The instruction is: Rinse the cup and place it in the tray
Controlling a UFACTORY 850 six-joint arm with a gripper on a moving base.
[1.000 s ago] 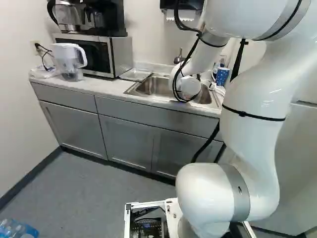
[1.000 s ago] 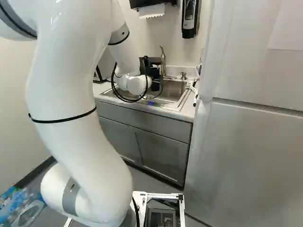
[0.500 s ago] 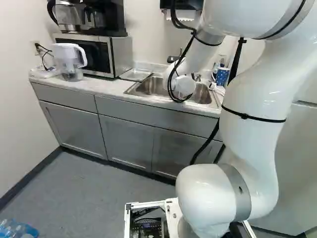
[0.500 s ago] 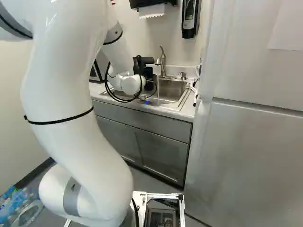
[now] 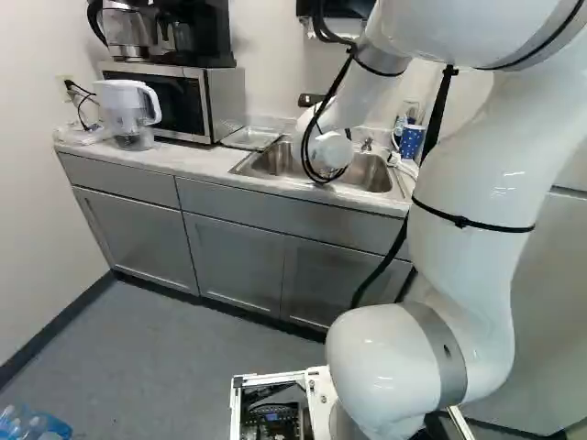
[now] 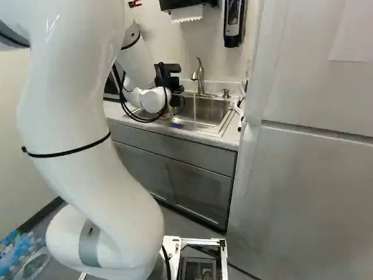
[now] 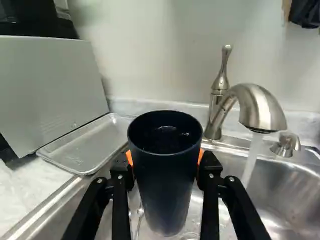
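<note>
Dark cup [image 7: 165, 180] upright between the claw's [image 7: 165, 162] two fingers, pinched by orange pads [image 7: 200, 156] from both sides, over the sink [image 7: 287, 192], beside the running faucet [image 7: 257, 107]; tray [image 7: 90, 142] apart, near the microwave [image 7: 50, 90].

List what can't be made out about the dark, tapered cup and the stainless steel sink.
Cup's inner bottom: wrist view, lost in darkness; water level unclear.
Cup's outside: left base view, hidden by the white arm.
Orange finger pads: wrist view, mostly hidden behind the cup.
Sink floor directly behind the cup: wrist view, hidden by it.
</note>
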